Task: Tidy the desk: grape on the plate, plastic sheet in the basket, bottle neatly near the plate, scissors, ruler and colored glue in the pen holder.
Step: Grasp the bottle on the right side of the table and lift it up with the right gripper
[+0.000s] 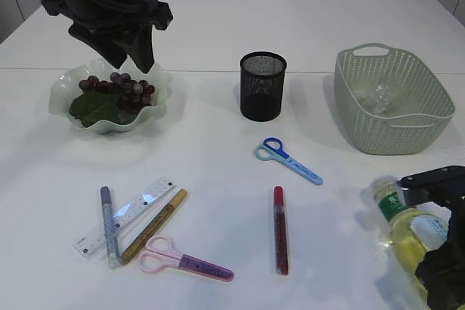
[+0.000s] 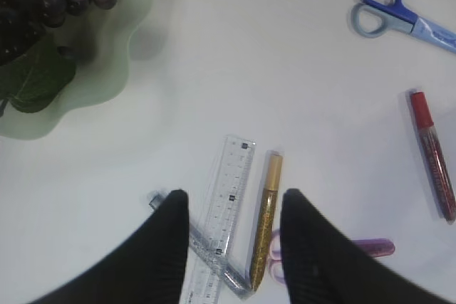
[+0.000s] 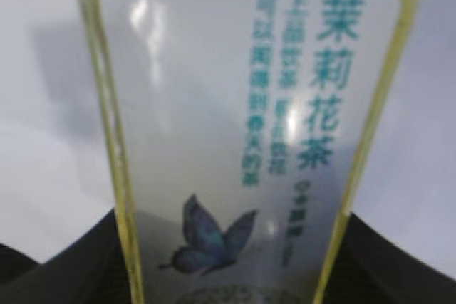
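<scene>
Left gripper (image 2: pixel 231 208), jaws spread, empty, ruler (image 2: pixel 226 201) and gold glue (image 2: pixel 265 222) between them; right gripper (image 1: pixel 445 231) jaws flank the bottle (image 3: pixel 235 126); contact unclear.

The left arm (image 1: pixel 109 5) is up high at the back on the left side. Its gripper (image 2: pixel 231 211) points down, and its two black fingers (image 2: pixel 167 247) are apart with nothing between them. The right arm (image 1: pixel 443 252) is low at the front right corner. Its gripper (image 3: pixel 228 261) has one finger on each side of the bottle (image 3: pixel 235 105), tight against it.
</scene>
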Motion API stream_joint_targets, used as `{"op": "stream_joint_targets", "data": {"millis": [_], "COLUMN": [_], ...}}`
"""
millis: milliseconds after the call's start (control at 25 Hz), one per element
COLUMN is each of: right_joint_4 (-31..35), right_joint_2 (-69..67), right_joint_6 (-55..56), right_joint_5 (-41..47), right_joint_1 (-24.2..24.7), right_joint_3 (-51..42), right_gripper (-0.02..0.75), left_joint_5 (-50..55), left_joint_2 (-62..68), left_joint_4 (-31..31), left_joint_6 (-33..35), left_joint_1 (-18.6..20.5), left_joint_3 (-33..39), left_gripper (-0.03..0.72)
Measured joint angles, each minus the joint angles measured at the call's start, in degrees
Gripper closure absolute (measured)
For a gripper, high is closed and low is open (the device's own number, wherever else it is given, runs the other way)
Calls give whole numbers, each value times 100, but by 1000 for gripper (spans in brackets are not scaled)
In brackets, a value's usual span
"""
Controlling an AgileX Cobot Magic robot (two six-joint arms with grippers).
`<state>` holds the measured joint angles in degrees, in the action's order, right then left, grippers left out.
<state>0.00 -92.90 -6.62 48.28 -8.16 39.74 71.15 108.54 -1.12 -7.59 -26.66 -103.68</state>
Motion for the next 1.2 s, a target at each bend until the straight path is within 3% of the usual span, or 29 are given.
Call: {"op": "stream_joint_targets", "data": {"millis": [120, 440, 760, 960, 1200], "right_joint_4": [554, 1069, 2970, 3921, 5880], "right_joint_2": [313, 1450, 2434, 2637, 2652], "right_joint_6": [-510, -1121, -3078, -3944, -5224], "right_joint_5": [-85, -182, 144, 503, 1450], "right_joint_1": [-5, -13, -13, -13, -13], "right_joint_3": [-12, -95, -260, -273, -239], "right_gripper": [273, 276, 276, 276, 276], "left_joint_5": [0, 0, 0, 0, 0], "left_joint_2": [0, 0, 0, 0, 0], "left_joint_4": [0, -291, -1666, -1789, -1814], "left_joint_6": [0, -11, 910, 1248, 1603], "left_joint_1": [0, 0, 0, 23, 144], "left_joint_3": [0, 0, 0, 0, 0], "left_gripper": [383, 352, 340, 340, 340]}}
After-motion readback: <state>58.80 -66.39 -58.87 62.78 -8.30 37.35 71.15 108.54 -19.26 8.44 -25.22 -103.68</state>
